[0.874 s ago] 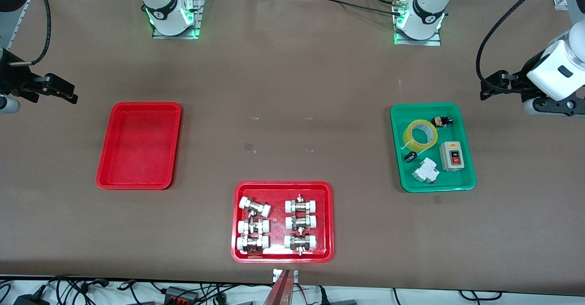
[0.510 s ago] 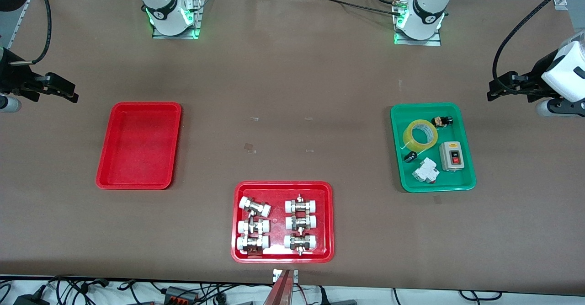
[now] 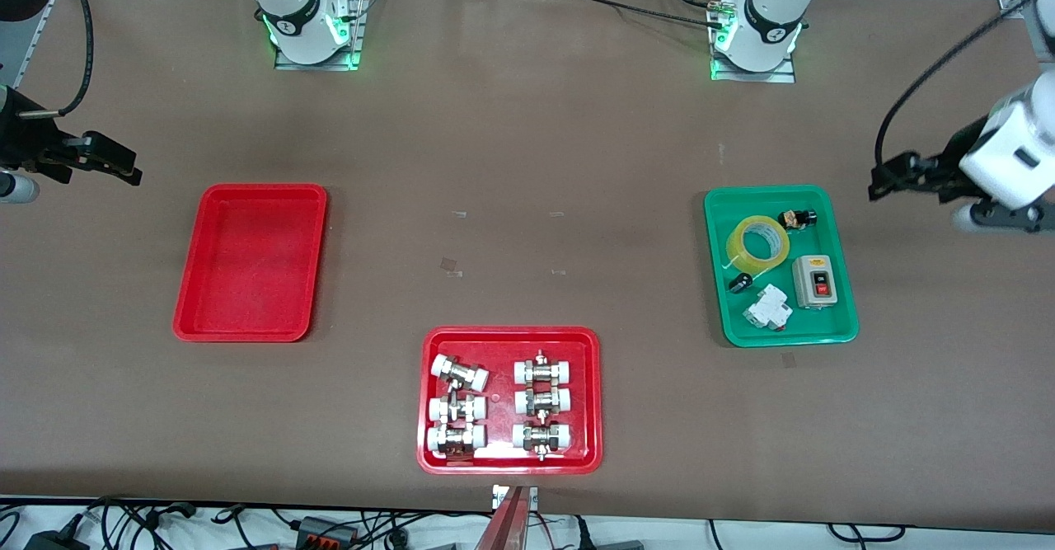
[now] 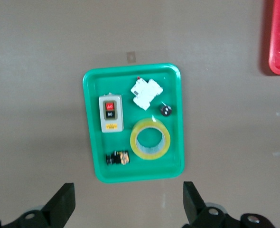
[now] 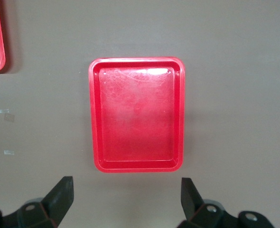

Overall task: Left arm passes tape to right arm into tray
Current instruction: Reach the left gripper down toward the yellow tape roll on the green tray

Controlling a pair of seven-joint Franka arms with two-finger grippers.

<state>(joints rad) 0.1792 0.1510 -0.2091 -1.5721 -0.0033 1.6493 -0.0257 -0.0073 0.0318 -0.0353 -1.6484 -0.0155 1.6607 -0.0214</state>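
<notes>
Tape (image 3: pixel 757 244): lies flat inside the green tray (image 3: pixel 841 331), in the part of it farther from the front camera, core opening facing up; in the left wrist view (image 4: pixel 150 139) it sits between a black round knob (image 4: pixel 165 110) and a small dark part (image 4: pixel 117 158).
Green tray contents: also a grey switch box (image 3: pixel 813 281) with red and black buttons, and a white breaker (image 3: pixel 767 308).
Tray (image 3: pixel 250 262): plain red, toward the right arm's end of the bench, nothing in it; right wrist view (image 5: pixel 136 114) shows its bare floor.
Fittings tray (image 3: pixel 508 459): red, at the bench edge nearest the front camera, holding white-capped metal fittings (image 3: pixel 457 373).
Left gripper (image 3: pixel 888 180): in the air over bare bench at the left arm's end, beside the green tray; fingers (image 4: pixel 62 203) spread wide, holding nothing.
Right gripper (image 3: pixel 115 165): waits over bare bench at the right arm's end; fingers (image 5: pixel 60 192) spread wide, holding nothing.
</notes>
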